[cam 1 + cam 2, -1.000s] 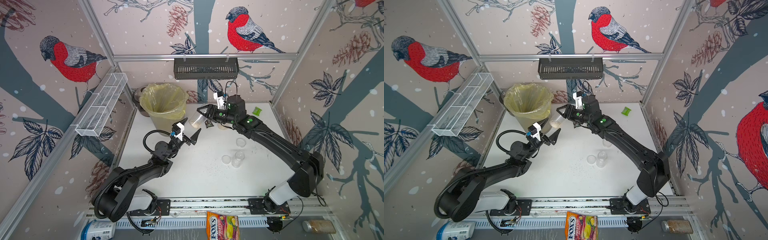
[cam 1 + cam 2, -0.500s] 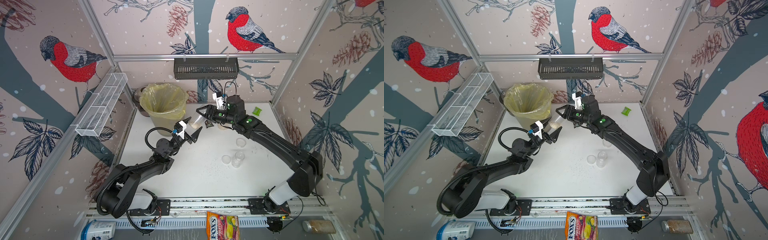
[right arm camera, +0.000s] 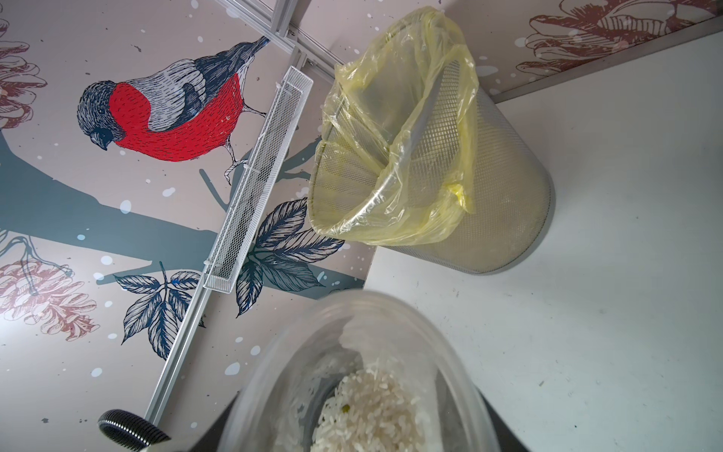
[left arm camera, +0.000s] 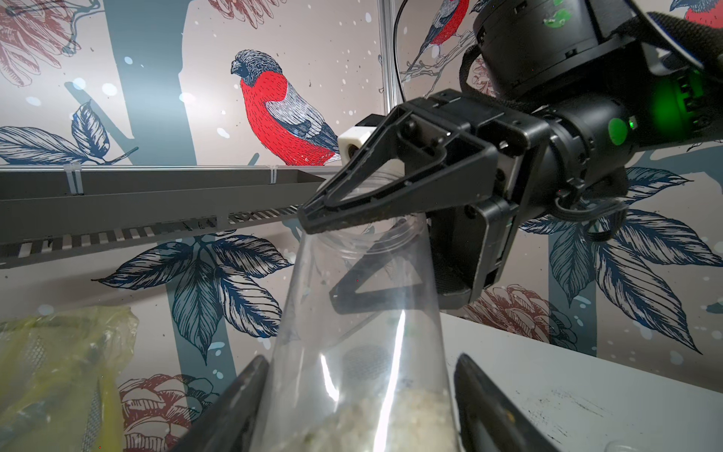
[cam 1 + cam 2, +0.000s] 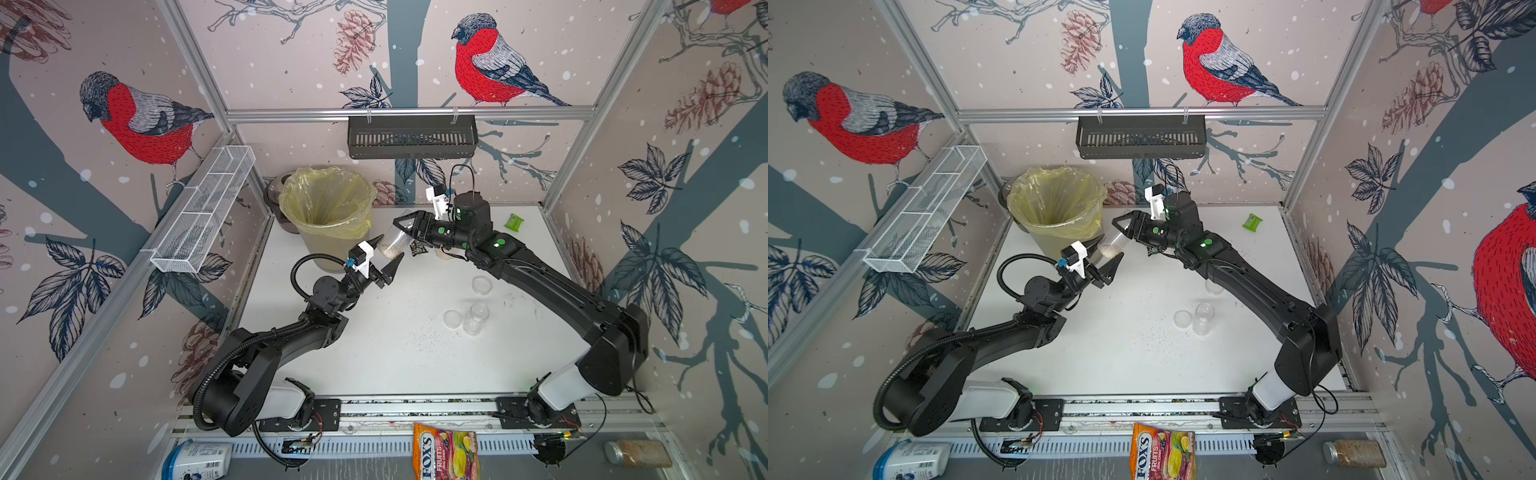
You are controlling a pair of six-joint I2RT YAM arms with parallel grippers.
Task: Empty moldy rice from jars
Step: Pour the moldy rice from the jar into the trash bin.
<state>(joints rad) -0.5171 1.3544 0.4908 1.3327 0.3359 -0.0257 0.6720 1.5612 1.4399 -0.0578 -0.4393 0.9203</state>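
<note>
Jar (image 5: 395,240) slants, mouth uppermost in clamped right fingers (image 4: 352,219), rice (image 5: 390,250) end between left fingers (image 4: 234,411), grip unclear.

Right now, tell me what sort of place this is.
Probably a robot test cell: an aluminium frame holds bird-wallpaper panels, the left arm and right arm mount on one rail, and a lined waste bin stands on the table.

White table (image 5: 395,357) with lined bin (image 5: 322,254), clear jar (image 5: 476,319), green packet (image 5: 514,221)
</note>
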